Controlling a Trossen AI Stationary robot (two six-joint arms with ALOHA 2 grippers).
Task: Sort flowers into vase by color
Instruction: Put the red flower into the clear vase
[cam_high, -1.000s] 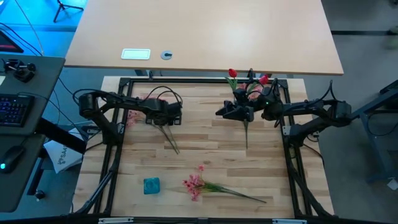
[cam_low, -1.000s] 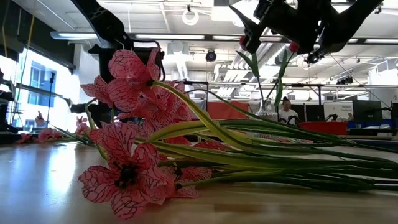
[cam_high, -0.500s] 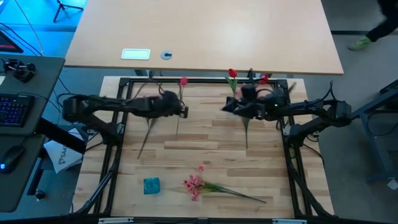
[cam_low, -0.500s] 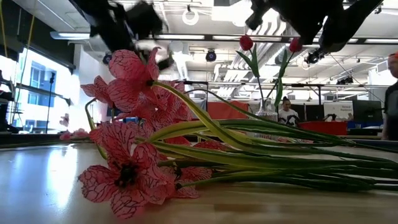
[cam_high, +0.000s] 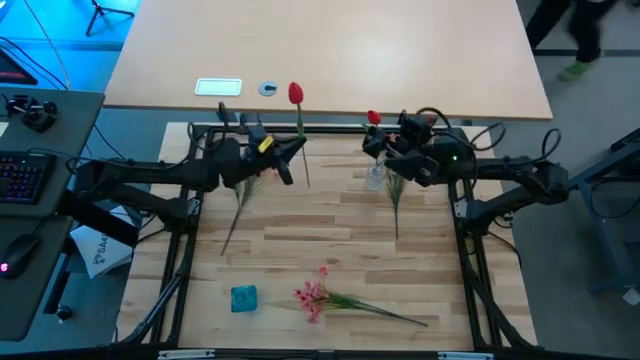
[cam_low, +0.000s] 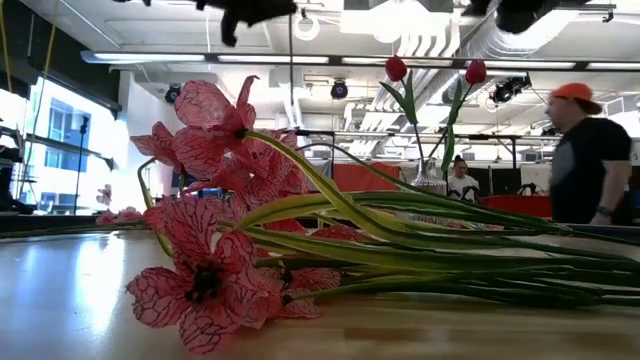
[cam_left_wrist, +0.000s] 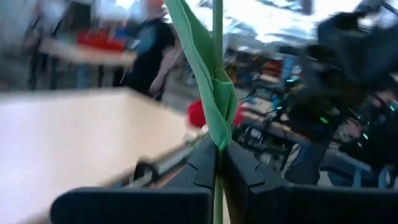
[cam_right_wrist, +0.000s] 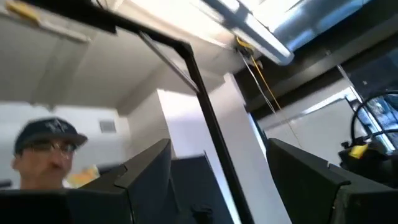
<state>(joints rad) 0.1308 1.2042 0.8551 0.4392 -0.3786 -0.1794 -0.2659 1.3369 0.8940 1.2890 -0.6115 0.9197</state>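
Note:
My left gripper is raised over the far left of the table and is shut on a red-budded flower. A clear vase at the far right holds two red flowers. My right gripper hovers open just above the vase and touches nothing; its fingers point up at the ceiling. A pink spray lies flat near the front edge. Another pink flower's stem lies flat on the left. My left gripper pinches the red flower's green stem between its two fingers, just below a leaf. The fingers come level from the table's left and lie across the stem. The flower stands upright, lifted clear, and its lower stem hangs below the fingers.
A loose green stem lies on the table below the vase. A small blue object sits front left. A black frame borders the work area. A person walks in the room behind.
My left gripper has shut on the red flower's stem and lifted it off the table, going up and toward the far edge; the flower now stands upright. The pink flower it left behind has swung round on the table. My right gripper has risen and tipped upward.

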